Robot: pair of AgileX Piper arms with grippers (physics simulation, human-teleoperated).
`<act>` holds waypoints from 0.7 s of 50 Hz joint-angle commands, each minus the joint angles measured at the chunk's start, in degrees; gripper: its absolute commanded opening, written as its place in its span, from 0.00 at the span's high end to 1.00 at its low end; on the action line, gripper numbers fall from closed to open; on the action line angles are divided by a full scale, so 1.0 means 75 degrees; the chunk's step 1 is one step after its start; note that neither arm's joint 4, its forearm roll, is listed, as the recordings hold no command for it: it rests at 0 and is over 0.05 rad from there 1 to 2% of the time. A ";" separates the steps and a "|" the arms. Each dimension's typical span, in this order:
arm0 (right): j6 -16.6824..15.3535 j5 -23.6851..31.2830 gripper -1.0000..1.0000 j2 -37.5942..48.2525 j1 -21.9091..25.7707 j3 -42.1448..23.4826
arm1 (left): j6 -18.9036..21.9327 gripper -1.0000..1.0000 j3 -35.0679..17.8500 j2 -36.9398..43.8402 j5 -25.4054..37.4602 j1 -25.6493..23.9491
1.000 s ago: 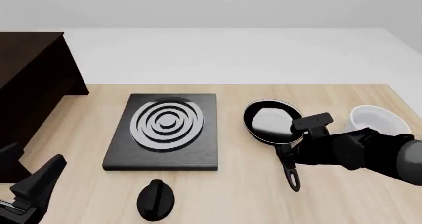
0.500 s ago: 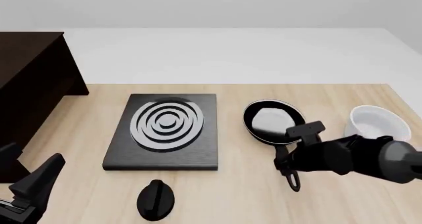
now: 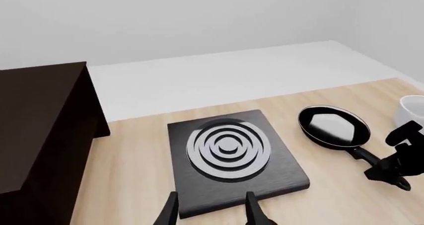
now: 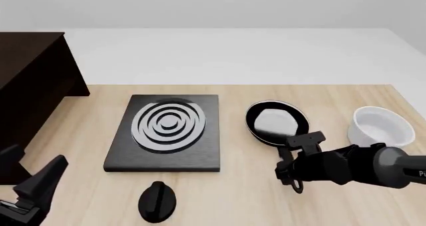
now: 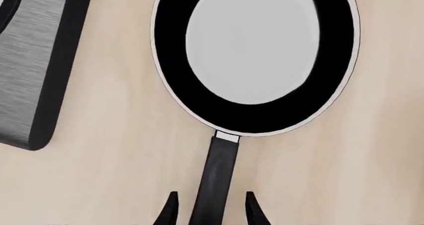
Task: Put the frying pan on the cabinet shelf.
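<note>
The frying pan (image 4: 276, 121), black with a glossy inside, lies on the light wood table right of the stove plate, its long handle (image 4: 291, 172) pointing toward the near edge. My right gripper (image 5: 210, 210) is open and straddles the handle (image 5: 219, 175), with a gap on each side. The front view shows that gripper (image 4: 288, 167) low over the handle. My left gripper (image 3: 210, 214) is open and holds nothing, low at the near left (image 4: 30, 173). The dark cabinet shelf (image 4: 27, 51) stands at the far left, also the cabinet shelf (image 3: 33, 96) in the left wrist view.
A black square stove plate (image 4: 166, 131) with silver rings lies mid-table. A white bowl (image 4: 380, 126) sits right of the pan. A round black knob-like object (image 4: 157, 200) lies near the front edge. Behind the table is a pale floor and wall.
My right gripper has come down and nearer along the pan's handle, its fingers now on either side of it. The pan and the left arm have stayed put.
</note>
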 commanded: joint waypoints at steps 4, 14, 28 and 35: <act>0.0042 -0.0165 0.00 -0.0051 0.0013 0.0316 | 0.0016 0.00 0.0059 0.0026 -0.0043 0.0003; 0.0124 0.0033 0.00 -0.0441 0.0112 0.0459 | 0.0010 0.00 0.0044 0.0033 -0.0021 -0.0042; -0.0511 0.0201 1.00 -0.1034 -0.0572 0.0114 | 0.0012 0.00 0.0045 0.0068 0.0005 -0.0081; -0.0675 0.0340 1.00 -0.1557 -0.0807 0.0110 | 0.0018 0.00 0.0070 0.0071 -0.0016 -0.0090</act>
